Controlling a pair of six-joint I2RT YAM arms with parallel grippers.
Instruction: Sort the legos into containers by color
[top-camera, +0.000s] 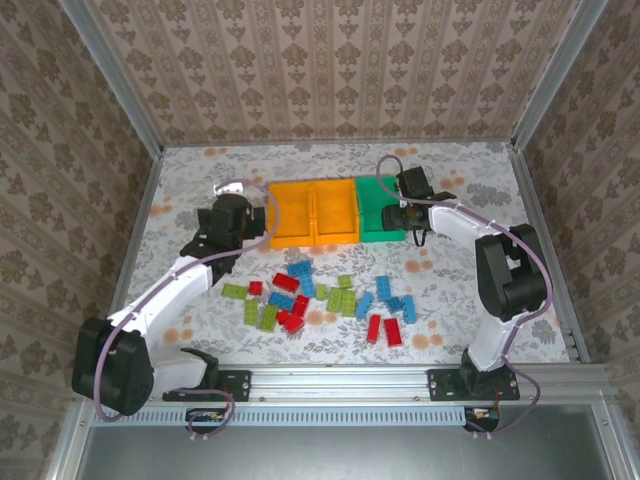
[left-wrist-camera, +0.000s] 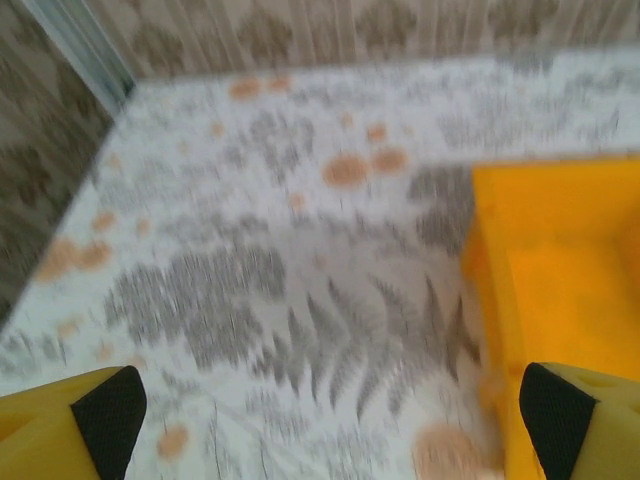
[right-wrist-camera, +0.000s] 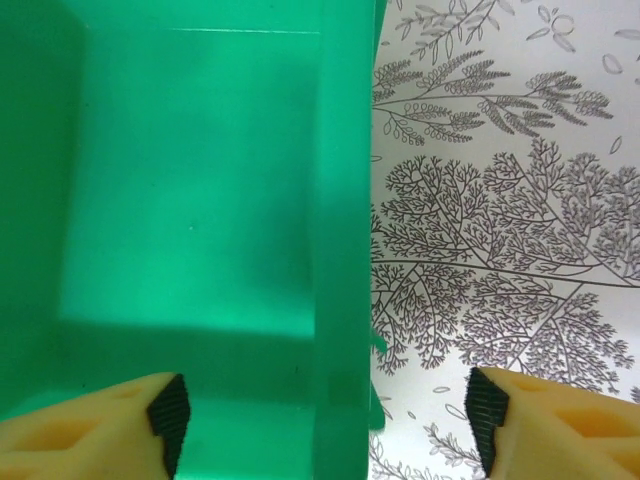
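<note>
From the overhead camera I see the containers (top-camera: 335, 235) joined in a row toward the far side of the bench (top-camera: 460, 180) — two orange, with the green bin (right-wrist-camera: 190, 180) at the right end. The legos (top-camera: 337, 299) lie scattered on the bench nearer the arm bases, well apart from the containers: red, blue and lime green bricks mixed in one loose cluster.

My left gripper (left-wrist-camera: 330, 425) hangs just beside the left orange bin (left-wrist-camera: 560, 290), on its outer side. Its jaws stand wide apart over the patterned bench top, with nothing between them.

My right gripper (right-wrist-camera: 328, 425) is over the right edge of the green bin. Its jaws are spread — one finger sits above the bin's inside, the other above the bench outside, so the bin's right wall runs between them. I can see no brick between its fingers (right-wrist-camera: 168, 418).
</note>
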